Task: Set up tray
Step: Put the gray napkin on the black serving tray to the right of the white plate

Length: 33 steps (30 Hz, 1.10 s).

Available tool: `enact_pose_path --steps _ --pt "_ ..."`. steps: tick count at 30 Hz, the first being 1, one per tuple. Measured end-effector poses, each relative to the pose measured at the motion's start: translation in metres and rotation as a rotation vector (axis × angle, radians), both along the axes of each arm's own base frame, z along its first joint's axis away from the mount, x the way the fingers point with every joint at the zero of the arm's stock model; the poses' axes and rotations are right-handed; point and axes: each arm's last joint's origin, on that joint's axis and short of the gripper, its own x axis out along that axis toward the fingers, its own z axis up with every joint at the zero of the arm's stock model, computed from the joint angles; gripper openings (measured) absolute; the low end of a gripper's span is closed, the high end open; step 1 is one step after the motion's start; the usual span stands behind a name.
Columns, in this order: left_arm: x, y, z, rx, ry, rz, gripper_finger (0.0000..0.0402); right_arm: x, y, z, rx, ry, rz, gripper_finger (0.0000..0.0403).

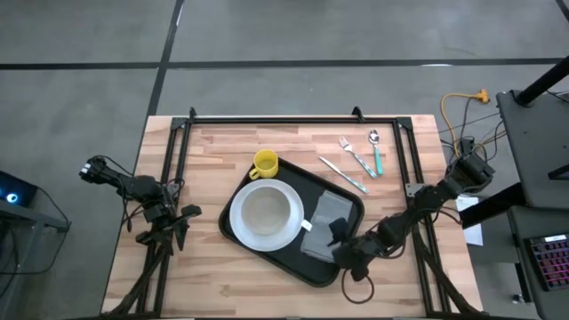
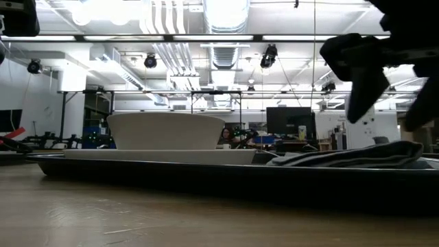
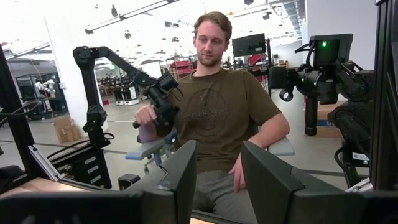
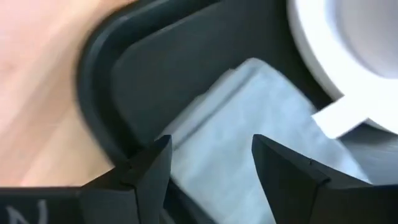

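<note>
From above, black tray mid-desk, right gripper over grey napkin; from its wrist, fingers wide apart, best lowered straight; left gripper parked, fingers apart.

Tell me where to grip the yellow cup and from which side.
Grip the yellow cup by its rim, coming from above: it stands upright and open-topped on the tray's far corner. Take the rim's far side, away from the plate, where the table is bare. Its handle points to the near left.
</note>
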Motion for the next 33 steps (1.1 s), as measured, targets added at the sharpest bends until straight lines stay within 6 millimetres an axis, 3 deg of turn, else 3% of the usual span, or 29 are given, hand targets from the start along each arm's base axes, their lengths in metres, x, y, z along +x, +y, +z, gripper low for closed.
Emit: enact_pose_path --steps 6,13,21,25,33 --pt "0.000 0.000 0.000 0.000 0.000 0.000 0.0112 -0.002 -0.007 -0.004 -0.099 -0.019 -0.101 0.0206" --pt "0.000 0.000 0.000 0.000 0.000 0.000 0.0112 0.006 -0.031 -0.024 -0.062 0.088 -0.319 0.0203" --pt "0.000 0.000 0.000 0.000 0.001 0.000 0.0112 0.019 -0.059 -0.036 0.155 0.205 -0.382 0.0203" --pt "0.000 0.000 0.000 0.000 0.000 0.000 0.0112 0.021 -0.061 -0.039 0.203 0.220 -0.460 0.0203" --pt "0.000 0.000 0.000 0.000 0.000 0.000 0.0112 0.018 -0.049 -0.038 0.233 0.213 -0.439 0.0203"
